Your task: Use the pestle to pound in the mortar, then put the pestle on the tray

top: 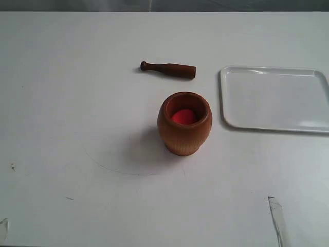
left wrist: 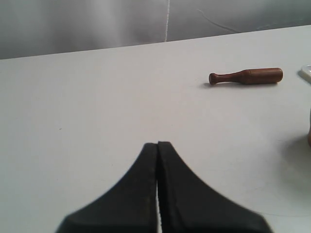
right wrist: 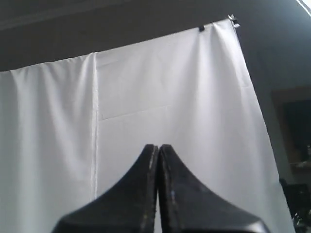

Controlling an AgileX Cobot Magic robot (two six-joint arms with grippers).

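The pestle (top: 168, 69) lies flat on the white worktop (top: 77, 128), toward its far edge and near the middle, untouched. The mortar (top: 184, 123) stands upright at the centre just in front of it, and the tray (top: 275, 98) sits against the right edge. The left gripper (left wrist: 158, 144) has its fingers pressed together on nothing, with the pestle well ahead of it. The right gripper (right wrist: 158, 146) is likewise pinched closed and empty, and faces only a hanging white cloth (right wrist: 146, 97). The main hazard is probably the pick. The pestle is round and tapered, so a closing grip off its axis could roll it away or let it slide out. Off-centre pounding could tip the small-footed mortar or throw out the red lump (top: 183, 117) unless the other arm steadies it. On the glossy tray the pestle may roll to the low rim.
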